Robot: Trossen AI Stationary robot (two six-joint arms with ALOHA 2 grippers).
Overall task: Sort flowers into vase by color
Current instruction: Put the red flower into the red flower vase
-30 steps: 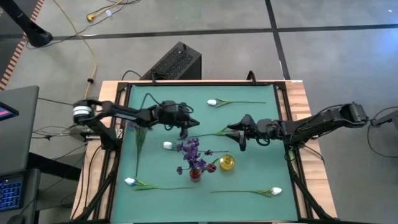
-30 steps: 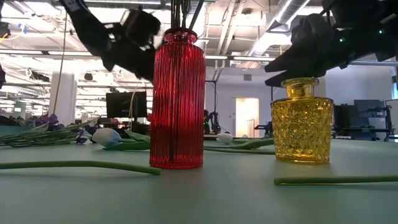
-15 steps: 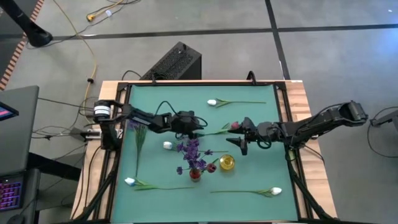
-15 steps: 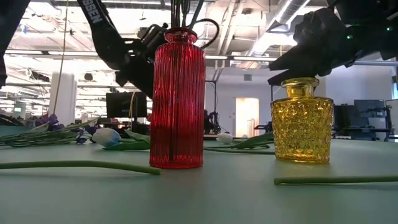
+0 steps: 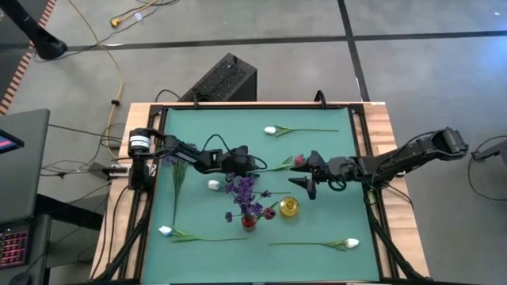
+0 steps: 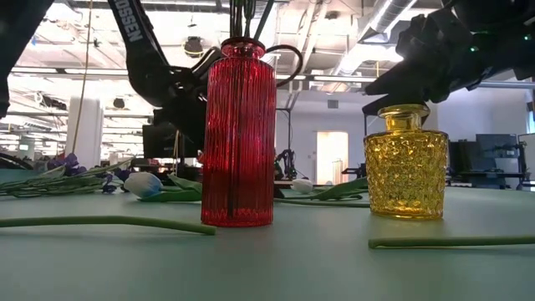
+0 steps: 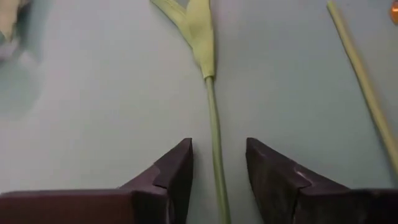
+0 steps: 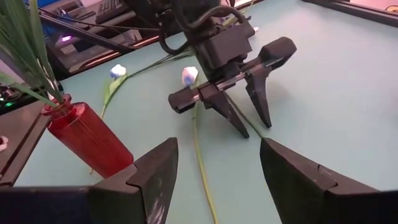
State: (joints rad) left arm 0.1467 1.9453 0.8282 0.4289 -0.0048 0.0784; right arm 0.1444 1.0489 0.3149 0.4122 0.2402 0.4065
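Observation:
A red vase [image 5: 249,223] holding purple flowers [image 5: 242,192] stands on the green mat beside a yellow vase [image 5: 289,207]. My left gripper [image 5: 255,165] is open and low over the mat, just beyond the red vase. In the left wrist view its fingers stand on either side of a lying green stem [image 7: 213,118] with a leaf [image 7: 200,31], without touching it. My right gripper [image 5: 305,186] hangs open above the yellow vase [image 6: 406,163], holding nothing. White-budded flowers [image 5: 213,184] [image 5: 270,131] lie flat on the mat.
More white flowers lie near the front edge [image 5: 165,231] [image 5: 352,243], and a bunch of purple ones [image 5: 174,166] lies by the left rail. A black frame [image 5: 360,150] rims the mat. A loose stem [image 6: 109,222] lies in front of the red vase.
My left gripper has moved toward the table's right and sunk toward the mat behind the red vase, tipping to point more steeply down. It now stands over the lying stem. My right gripper has stayed above the yellow vase.

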